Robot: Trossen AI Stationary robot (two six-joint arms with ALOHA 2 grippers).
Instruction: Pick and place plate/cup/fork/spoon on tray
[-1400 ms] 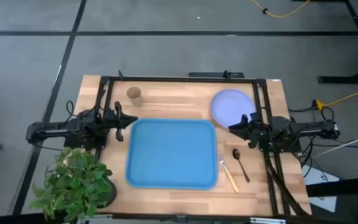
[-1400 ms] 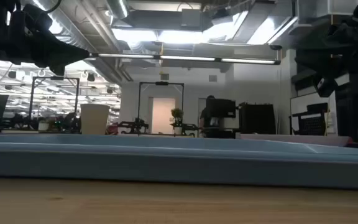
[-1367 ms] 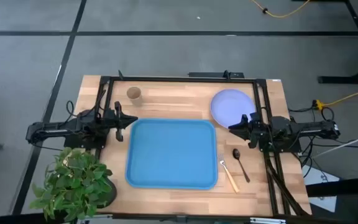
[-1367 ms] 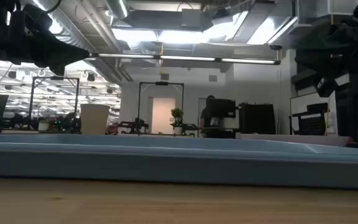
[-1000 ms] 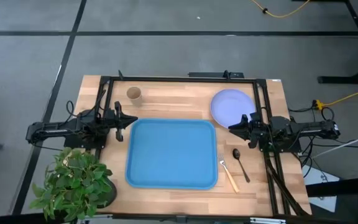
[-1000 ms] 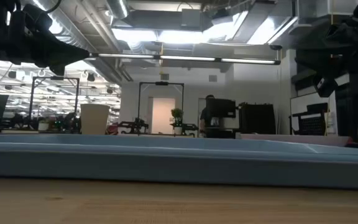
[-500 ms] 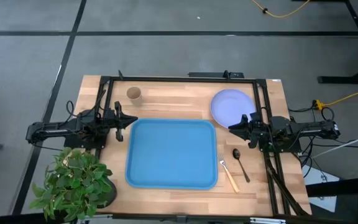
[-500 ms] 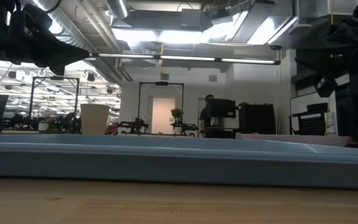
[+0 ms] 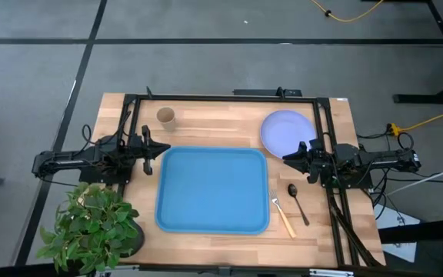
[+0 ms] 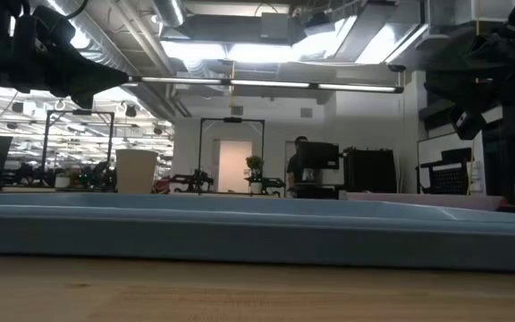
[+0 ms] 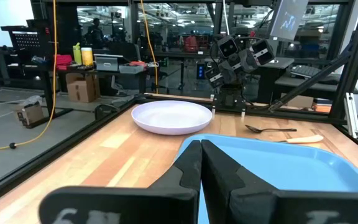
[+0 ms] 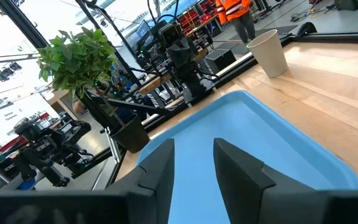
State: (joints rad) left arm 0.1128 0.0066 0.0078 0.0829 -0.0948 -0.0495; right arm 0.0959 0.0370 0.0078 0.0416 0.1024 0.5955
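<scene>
The blue tray point(image 9: 214, 190) lies in the middle of the table. The lavender plate point(image 9: 288, 131) lies flat at the far right and also shows in the left wrist view point(image 11: 171, 116). The tan cup point(image 9: 165, 116) stands upright at the far left. The fork point(image 9: 284, 215) and the dark spoon point(image 9: 298, 202) lie side by side on the table right of the tray. My left gripper point(image 9: 154, 151) hovers shut at the tray's far left corner point(image 11: 201, 144). My right gripper point(image 9: 288, 158) hovers open between the plate and the tray point(image 12: 193, 146). Both are empty.
A potted plant point(image 9: 92, 229) stands at the table's near left corner. A black frame point(image 9: 229, 97) runs along the far edge and both sides. Bare wood lies between cup and plate. People show in the room beyond point(image 12: 232, 9).
</scene>
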